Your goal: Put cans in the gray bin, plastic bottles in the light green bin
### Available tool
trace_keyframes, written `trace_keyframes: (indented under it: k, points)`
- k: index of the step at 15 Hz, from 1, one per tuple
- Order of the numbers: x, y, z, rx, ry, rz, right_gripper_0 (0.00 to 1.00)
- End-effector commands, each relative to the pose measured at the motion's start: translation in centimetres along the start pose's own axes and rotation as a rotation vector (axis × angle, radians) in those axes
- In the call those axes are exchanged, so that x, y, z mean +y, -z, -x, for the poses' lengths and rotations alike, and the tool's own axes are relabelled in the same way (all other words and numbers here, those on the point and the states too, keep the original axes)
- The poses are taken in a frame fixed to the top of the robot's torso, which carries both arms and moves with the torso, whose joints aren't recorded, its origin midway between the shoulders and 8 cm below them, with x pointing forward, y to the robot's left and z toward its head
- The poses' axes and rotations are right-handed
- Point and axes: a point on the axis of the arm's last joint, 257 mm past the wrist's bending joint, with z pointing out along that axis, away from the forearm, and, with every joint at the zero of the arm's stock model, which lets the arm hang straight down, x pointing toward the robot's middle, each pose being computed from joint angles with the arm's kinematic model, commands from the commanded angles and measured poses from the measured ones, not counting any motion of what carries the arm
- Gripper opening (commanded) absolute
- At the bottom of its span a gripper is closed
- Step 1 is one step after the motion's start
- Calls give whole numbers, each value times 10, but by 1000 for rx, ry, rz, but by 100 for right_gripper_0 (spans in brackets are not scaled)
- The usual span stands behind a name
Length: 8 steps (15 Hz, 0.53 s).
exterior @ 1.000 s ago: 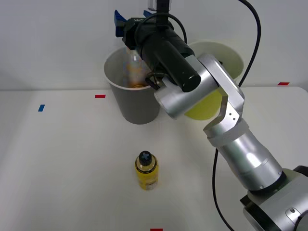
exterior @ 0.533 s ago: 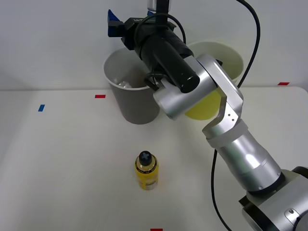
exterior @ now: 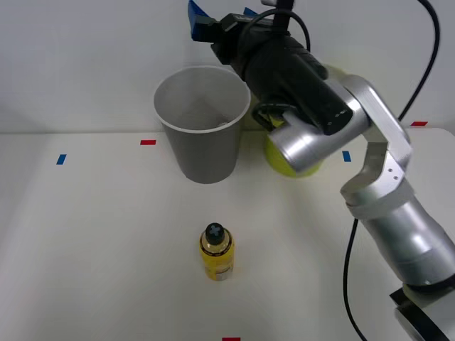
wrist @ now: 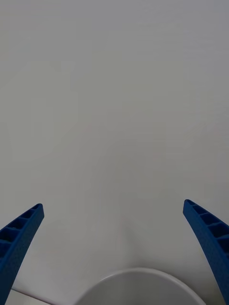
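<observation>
Front view: right pincer (exterior: 220, 15), spread and empty, is seen lifted clear of gray bin (exterior: 202, 124) since can release; yellow bottle (exterior: 215, 253) at 6 o'clock on worktop (exterior: 92, 234) is judged next.

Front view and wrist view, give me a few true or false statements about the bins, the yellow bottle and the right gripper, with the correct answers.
1. The right gripper has its fingers open and holds nothing. True.
2. The yellow bottle lies inside the gray bin. False: it stands on the table, nearer the camera than the bin.
3. The gray bin stands upright with its mouth open to the top. True.
4. The light green bin is to the left of the gray bin in the front view. False: it is to its right, partly behind the arm.
5. The bottle's cap is white. False: it is black.
</observation>
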Motion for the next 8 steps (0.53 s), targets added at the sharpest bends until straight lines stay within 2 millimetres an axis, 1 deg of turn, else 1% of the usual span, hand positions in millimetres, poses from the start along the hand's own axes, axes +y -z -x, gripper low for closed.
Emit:
trace_keyframes:
  k: [1, 3, 5, 8]
  points:
    - [-34, 48, 11, 7, -82, -2, 100]
    - [-56, 75, 13, 2, -89, -34, 100]
    - [-80, 106, 9, 7, -84, -81, 100]
    - [-106, 143, 7, 2, -100, -144, 100]
